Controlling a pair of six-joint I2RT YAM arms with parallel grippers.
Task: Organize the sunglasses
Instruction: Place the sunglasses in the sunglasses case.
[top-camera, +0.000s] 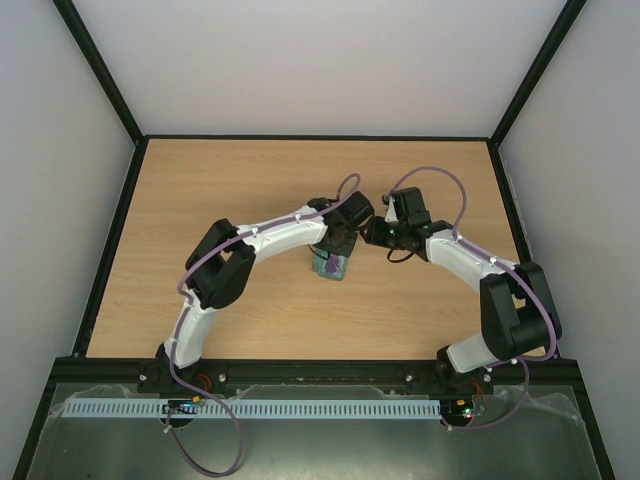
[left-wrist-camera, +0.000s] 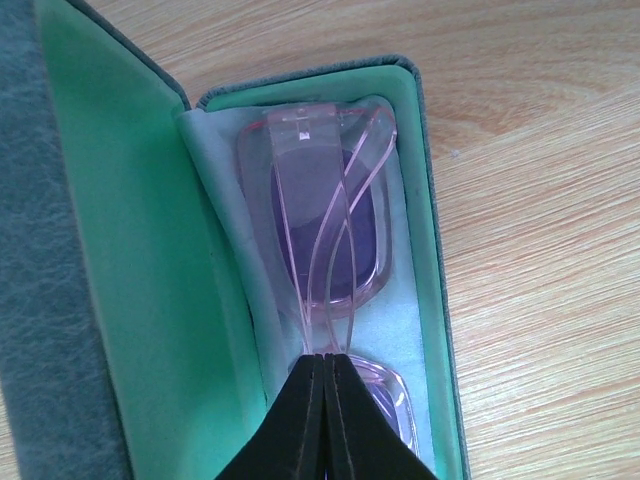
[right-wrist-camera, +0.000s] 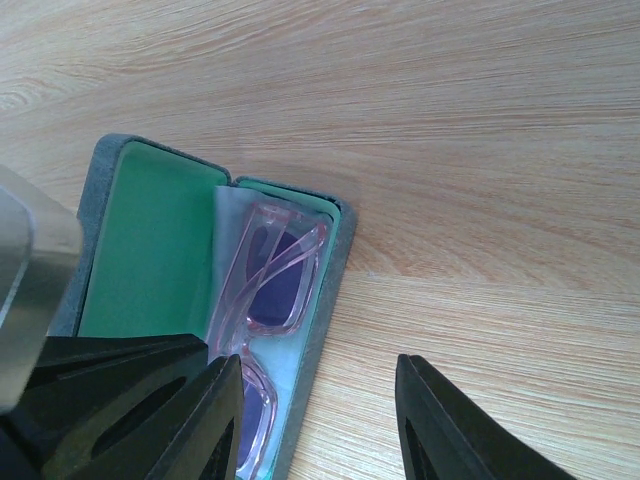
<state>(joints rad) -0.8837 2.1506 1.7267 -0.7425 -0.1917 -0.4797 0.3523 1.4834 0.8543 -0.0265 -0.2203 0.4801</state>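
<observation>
The sunglasses (left-wrist-camera: 330, 230), with a pink frame, purple lenses and folded temples, lie inside the open blue-grey case (left-wrist-camera: 120, 250) on a light-blue cloth (left-wrist-camera: 215, 200). My left gripper (left-wrist-camera: 327, 358) is shut, its tips pinched at the crossing temple arms over the bridge. In the top view the left gripper (top-camera: 336, 248) stands over the case (top-camera: 330, 267). My right gripper (right-wrist-camera: 318, 362) is open and empty, just right of the case (right-wrist-camera: 140, 240), with its left finger over the rim beside the sunglasses (right-wrist-camera: 275, 285). In the top view the right gripper (top-camera: 376, 236) is close to the left one.
The case lid, lined in green, lies open to the left of the tray half. Wooden tabletop (top-camera: 220, 190) surrounds the case, bounded by a black frame and white walls. Both arms meet near the table's middle.
</observation>
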